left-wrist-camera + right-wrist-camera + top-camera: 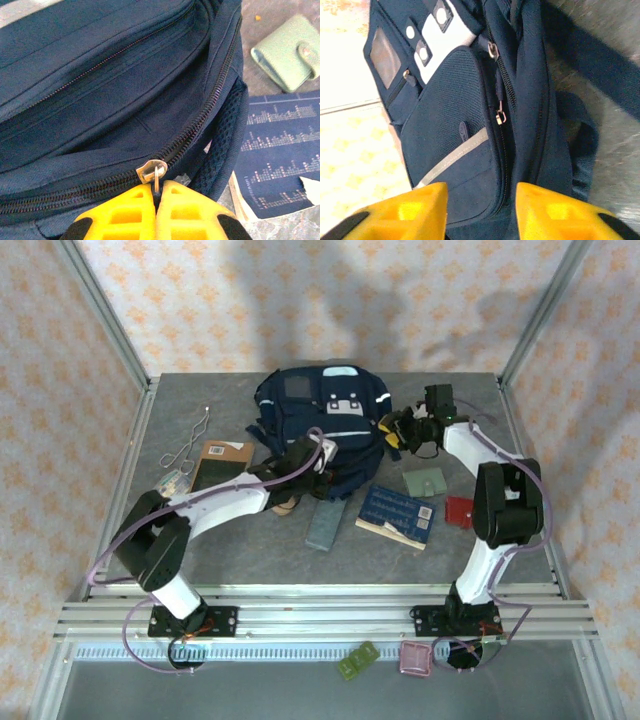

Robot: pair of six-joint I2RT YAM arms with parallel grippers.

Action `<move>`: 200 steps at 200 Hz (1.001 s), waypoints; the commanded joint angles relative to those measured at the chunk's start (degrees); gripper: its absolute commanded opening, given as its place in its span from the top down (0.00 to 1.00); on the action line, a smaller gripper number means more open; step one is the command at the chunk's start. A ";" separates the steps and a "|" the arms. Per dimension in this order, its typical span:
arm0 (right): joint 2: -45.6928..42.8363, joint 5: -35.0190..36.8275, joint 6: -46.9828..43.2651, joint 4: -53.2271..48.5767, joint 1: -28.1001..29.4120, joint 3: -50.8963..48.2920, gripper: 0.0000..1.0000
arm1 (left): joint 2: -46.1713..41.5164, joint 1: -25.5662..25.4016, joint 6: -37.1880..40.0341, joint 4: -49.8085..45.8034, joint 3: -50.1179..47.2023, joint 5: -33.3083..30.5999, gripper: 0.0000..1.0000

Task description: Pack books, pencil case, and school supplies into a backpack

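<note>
Clenching the zipper pull [157, 177] of the backpack [322, 425] at the surface's twelve o'clock, the left jaws had packing barely begun, with right jaws parted and the blue book [395, 515], brown book [220, 462] and grey-blue case [327, 525] lying outside, five to eight o'clock of it.

The left arm [225, 505] is showing smooth white shells and black joints, and the right arm [470, 450] is looking the same. Thin purple cables [102, 562] are looping along both. The left end effector [157, 189] and right end effector [481, 191] are wearing chunky yellow fingers [415, 210] with black backs.
</note>
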 commanded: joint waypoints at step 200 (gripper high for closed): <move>0.14 0.02 8.26 -2.71 10.96 -4.64 1.00 | 3.74 -2.78 2.99 -3.98 4.53 -6.82 1.00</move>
